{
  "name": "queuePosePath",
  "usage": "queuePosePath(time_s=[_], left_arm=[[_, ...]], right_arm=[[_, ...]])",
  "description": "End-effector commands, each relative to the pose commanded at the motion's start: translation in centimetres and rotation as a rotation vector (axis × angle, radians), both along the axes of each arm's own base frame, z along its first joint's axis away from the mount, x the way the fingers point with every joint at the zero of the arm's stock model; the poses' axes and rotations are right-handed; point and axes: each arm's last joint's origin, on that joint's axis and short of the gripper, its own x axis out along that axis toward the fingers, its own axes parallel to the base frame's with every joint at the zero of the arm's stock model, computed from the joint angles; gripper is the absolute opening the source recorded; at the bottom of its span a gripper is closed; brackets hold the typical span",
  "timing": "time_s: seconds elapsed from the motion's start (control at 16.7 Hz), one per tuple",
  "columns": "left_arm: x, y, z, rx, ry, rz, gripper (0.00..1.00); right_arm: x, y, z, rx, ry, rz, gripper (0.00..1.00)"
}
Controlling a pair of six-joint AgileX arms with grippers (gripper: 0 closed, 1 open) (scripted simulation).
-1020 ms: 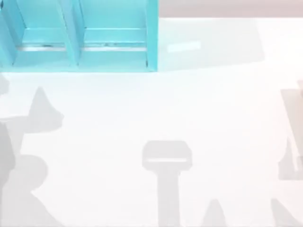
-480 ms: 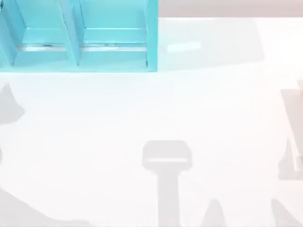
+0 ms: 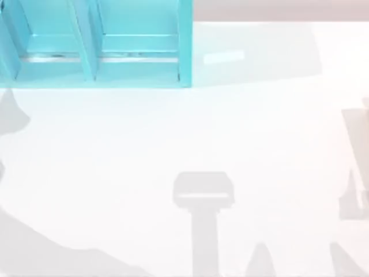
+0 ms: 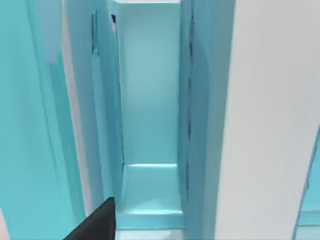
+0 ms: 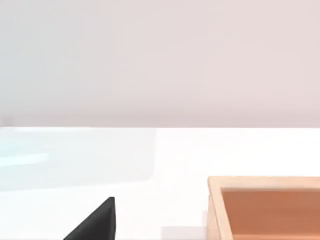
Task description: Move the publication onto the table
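Note:
The publication is hidden or out of view. The white table (image 3: pixel 242 133) spreads across the top view, crossed by grey shadows of the arms. A dark tip of my left gripper (image 4: pixel 97 222) pokes in low in the left wrist view, close in front of a narrow compartment of the turquoise shelf unit (image 4: pixel 150 100). A dark tip of my right gripper (image 5: pixel 97 222) hangs over the table (image 5: pixel 165 200) in the right wrist view, apart from the shelf.
The turquoise shelf unit (image 3: pixel 184 46) stands at the table's back left, its compartments opening toward the front. An open wooden box (image 5: pixel 265 205) sits on the table ahead of the right gripper. A grey wall runs behind the table.
The left arm's shadow has slid left and toward the shelf, and a broad shadow has grown at the front left. The right side's shadows have not moved.

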Motion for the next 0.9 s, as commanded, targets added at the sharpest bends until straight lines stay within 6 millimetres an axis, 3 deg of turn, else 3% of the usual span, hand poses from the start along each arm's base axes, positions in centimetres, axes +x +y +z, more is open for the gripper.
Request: queuePosePath(time_s=[0.36,0.72,0.9], left_arm=[[5.7,-0.4,-0.5,0.0,-0.002,0.0,1.0],[6.4,-0.6,-0.6,0.0,0.0,0.0,1.0],[6.4,-0.6,-0.6,0.0,0.0,0.0,0.77]], right_arm=[[0.0,0.0,0.0,0.0,0.0,0.0,1.0],[0.0,0.0,0.0,0.0,0.0,0.0,1.0],[0.0,0.0,0.0,0.0,0.0,0.0,1.0]])
